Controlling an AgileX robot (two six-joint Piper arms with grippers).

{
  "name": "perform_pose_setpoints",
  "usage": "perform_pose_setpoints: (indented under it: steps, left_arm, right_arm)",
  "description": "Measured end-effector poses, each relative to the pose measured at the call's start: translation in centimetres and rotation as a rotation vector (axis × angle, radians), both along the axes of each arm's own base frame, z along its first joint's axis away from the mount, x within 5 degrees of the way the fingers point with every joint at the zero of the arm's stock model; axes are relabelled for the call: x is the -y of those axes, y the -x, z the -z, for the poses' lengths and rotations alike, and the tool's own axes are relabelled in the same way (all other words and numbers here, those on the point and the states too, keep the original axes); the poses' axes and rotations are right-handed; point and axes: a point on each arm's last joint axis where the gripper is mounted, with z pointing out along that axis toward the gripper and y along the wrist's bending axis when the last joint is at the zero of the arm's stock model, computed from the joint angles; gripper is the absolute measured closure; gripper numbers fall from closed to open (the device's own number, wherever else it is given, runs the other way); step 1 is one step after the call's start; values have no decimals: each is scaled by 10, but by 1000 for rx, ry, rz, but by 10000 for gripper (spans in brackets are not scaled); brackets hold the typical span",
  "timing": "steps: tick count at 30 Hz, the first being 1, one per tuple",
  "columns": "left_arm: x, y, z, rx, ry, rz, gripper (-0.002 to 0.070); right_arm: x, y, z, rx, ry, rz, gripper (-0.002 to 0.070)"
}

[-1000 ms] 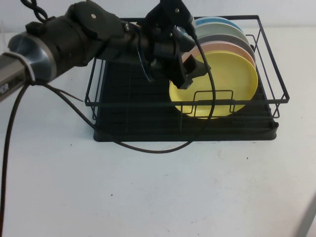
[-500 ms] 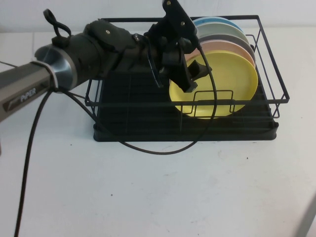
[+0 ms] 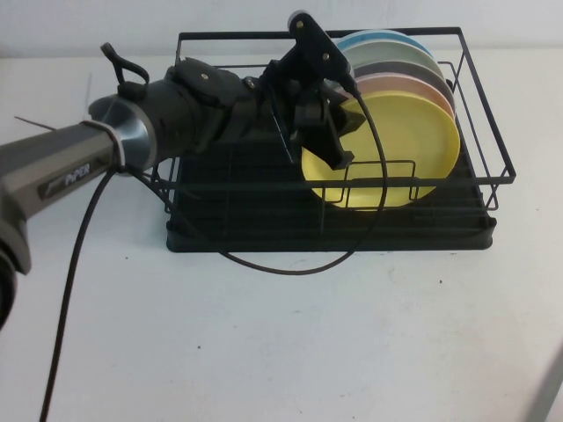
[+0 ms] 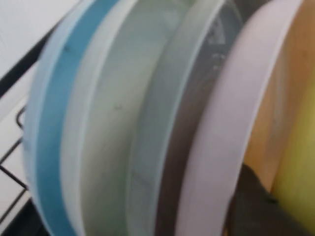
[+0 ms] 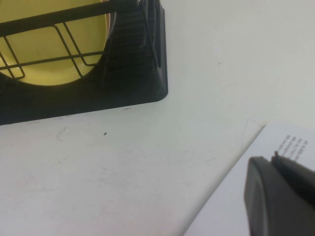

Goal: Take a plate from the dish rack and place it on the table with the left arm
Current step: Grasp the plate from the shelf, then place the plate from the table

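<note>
The yellow plate stands on edge at the front of a row of plates in the black dish rack. My left gripper is at the plate's upper left rim, closing, with the jaws astride the rim. In the left wrist view one dark finger sits between the yellow plate and the pink plate. My right gripper is shut and empty, low over a printed sheet at the table's right front. That view also shows the rack's corner and the yellow plate.
Behind the yellow plate stand a pink plate, a grey one, a pale green one and a light blue one. The left arm's cable loops over the rack's front onto the white table. A white paper lies under the right gripper.
The left arm has reached further down into the rack. Its gripper has settled lower onto the yellow plate's rim. The plates have not moved.
</note>
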Motion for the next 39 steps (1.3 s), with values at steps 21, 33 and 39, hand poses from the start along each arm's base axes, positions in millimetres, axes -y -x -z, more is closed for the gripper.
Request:
perform_pose_setpoints:
  steps: [21,33,39]
  left_arm:
    - [-48,118,-178,-164,299,100,599]
    - [-57,156,-99,-815,50,112,601]
    - [-71,164,0,-1004,134,-109,601]
  right_arm:
    - [0,0,0,0,0,0,694]
    - [0,0,0,0,0,0,694]
    - [0,0,0,0,0,0,694]
